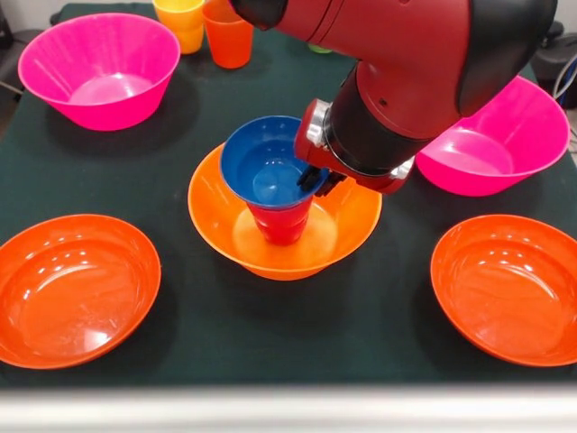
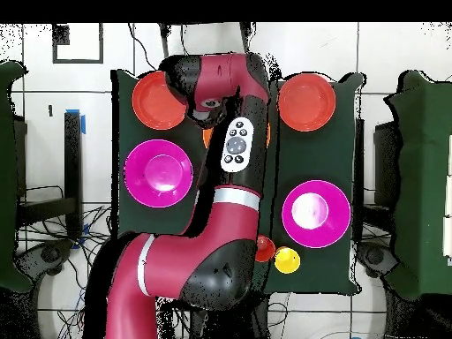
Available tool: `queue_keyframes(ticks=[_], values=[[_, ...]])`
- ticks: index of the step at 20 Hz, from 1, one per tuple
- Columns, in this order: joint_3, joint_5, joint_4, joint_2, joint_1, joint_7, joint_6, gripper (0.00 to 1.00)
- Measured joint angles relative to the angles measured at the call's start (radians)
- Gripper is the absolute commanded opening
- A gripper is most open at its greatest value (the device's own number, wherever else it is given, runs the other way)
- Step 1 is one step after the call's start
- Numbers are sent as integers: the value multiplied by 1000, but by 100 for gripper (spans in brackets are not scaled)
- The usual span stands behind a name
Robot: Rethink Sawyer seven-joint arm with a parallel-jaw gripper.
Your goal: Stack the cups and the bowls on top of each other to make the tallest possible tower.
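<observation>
The tower stands mid-table: a large orange bowl point(image 1: 347, 221) holds a red cup point(image 1: 281, 225), and a small blue bowl point(image 1: 261, 162) sits upright on that cup. My gripper point(image 1: 314, 180) is at the blue bowl's right rim, mostly hidden by the wrist above it. An orange cup point(image 1: 228, 38) and a yellow cup point(image 1: 183, 23) stand together at the back, with a sliver of green cup point(image 1: 319, 48) behind the arm. In the overhead view the arm point(image 2: 237, 132) covers the tower, leaving only an edge of the orange bowl point(image 2: 207, 139) showing.
Two pink bowls point(image 1: 99, 68) point(image 1: 509, 144) sit at the back left and at the right. Two shallow red-orange bowls point(image 1: 72, 289) point(image 1: 509, 289) lie at the front corners. From above, the yellow cup point(image 2: 287, 259) and orange cup point(image 2: 264, 248) stand beside the arm's elbow.
</observation>
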Motion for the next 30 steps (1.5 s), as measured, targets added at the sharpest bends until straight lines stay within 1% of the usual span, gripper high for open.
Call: queue_keyframes(ticks=[11,12,30], values=[[0,0,6,0,0,0,-10,0],[0,0,6,0,0,0,-10,100],[0,0,6,0,0,0,-10,100]])
